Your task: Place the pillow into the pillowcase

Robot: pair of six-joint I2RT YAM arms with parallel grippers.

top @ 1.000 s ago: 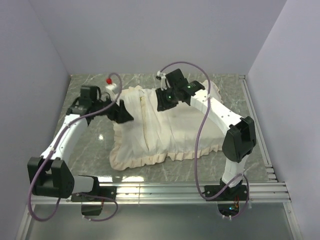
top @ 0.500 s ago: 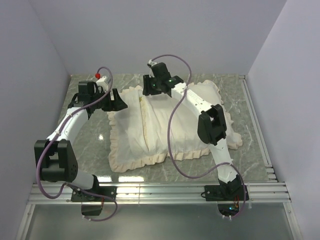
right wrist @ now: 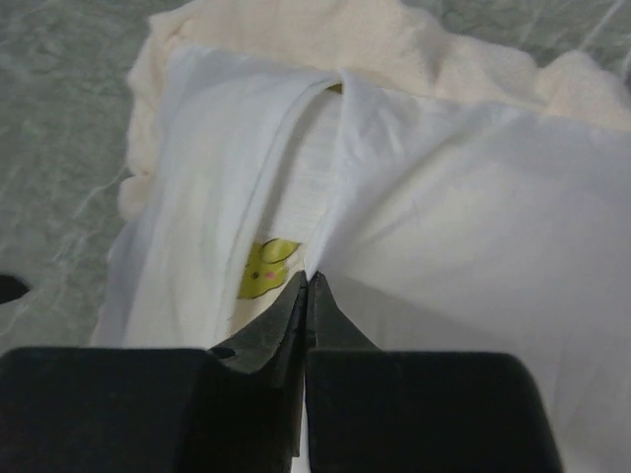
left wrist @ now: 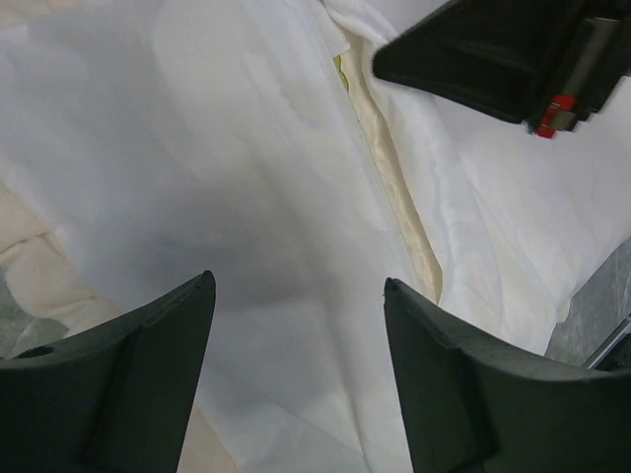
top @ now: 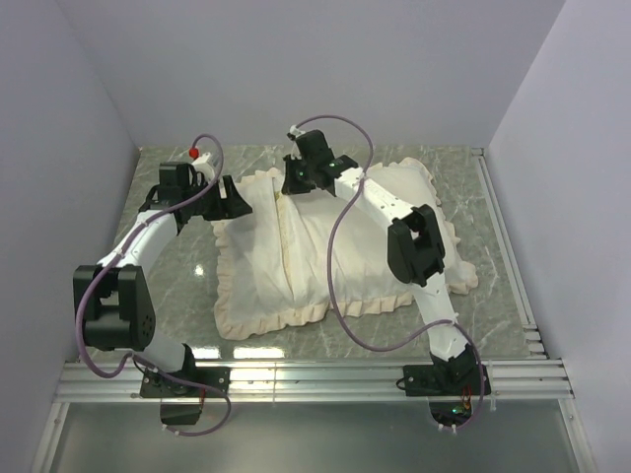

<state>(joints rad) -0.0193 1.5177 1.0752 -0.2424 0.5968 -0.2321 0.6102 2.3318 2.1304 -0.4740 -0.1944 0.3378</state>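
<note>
The pillowcase lies white face up in mid-table, with cream ruffled trim all round. A slit runs down its left third. Through that slit the pillow shows as a cream strip with a small yellow mark. My right gripper is at the far end of the slit. In the right wrist view the right gripper is shut, pinching the white edge of the pillowcase. My left gripper stands open at the case's far left part. Its fingertips hover over white cloth, with nothing between them.
The grey marble tabletop surrounds the case. Aluminium rails run along the near edge, and another rail along the right side. White walls close in left, back and right. A red-tipped cable end sticks up behind the left wrist.
The right arm swung left and farther back to the slit's far end, and its jaws closed on the cloth edge. The left gripper drew back and left, still open.
</note>
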